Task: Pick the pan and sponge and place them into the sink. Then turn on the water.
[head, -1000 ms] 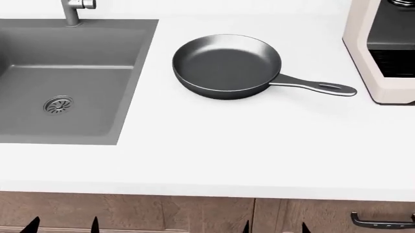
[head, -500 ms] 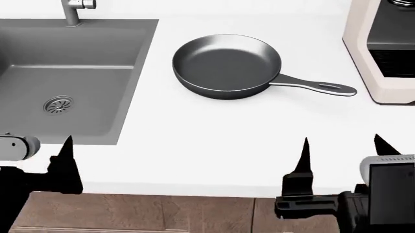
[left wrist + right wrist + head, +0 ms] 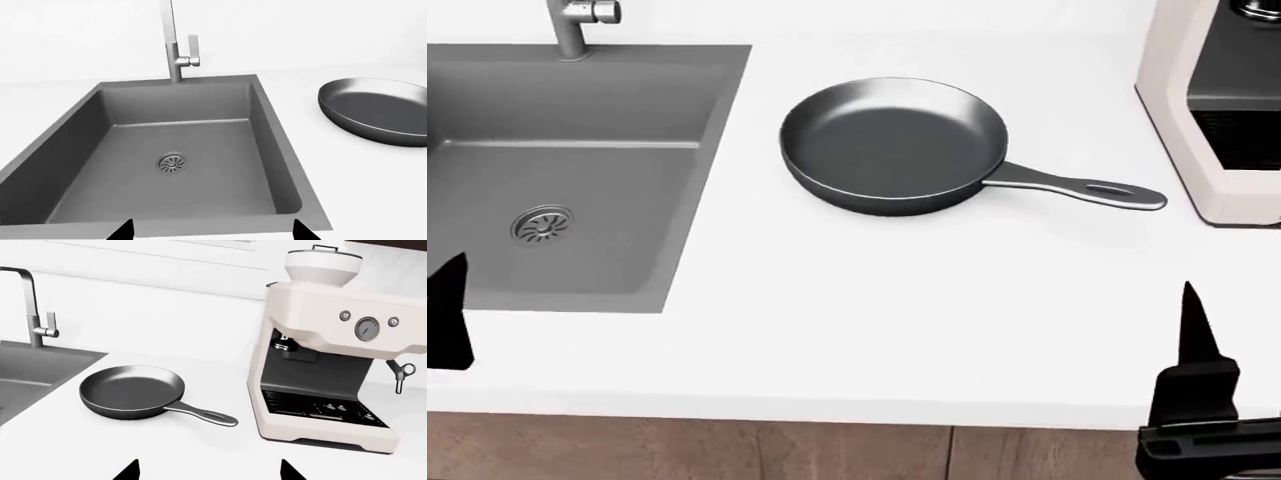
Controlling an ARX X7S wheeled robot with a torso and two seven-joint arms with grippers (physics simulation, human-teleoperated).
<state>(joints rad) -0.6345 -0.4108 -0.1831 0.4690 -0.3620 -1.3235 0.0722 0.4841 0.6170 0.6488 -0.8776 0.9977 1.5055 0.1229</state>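
While both tools hover open, pan (image 3: 894, 145) rests beside sink (image 3: 714, 150)

The round dark pan (image 3: 894, 142) is set flat on the white surface (image 3: 868, 320), beside the empty grey sink (image 3: 574, 160), its handle turned away.

- A white countertop (image 3: 868, 300) runs across the whole scene, smooth and matte, with soft, even light and only faint shadows.
- Behind it stands a plain white wall (image 3: 153, 300); a paler horizontal band crosses it near the upper edge in the right wrist view.
- Below the counter's front edge are brown wooden cabinet fronts (image 3: 694, 450), with a vertical seam between two of them.
- A cream-coloured espresso machine (image 3: 333, 365) stands on the counter against the wall, with a round gauge, small buttons, a dark drip tray and a bean hopper on top.
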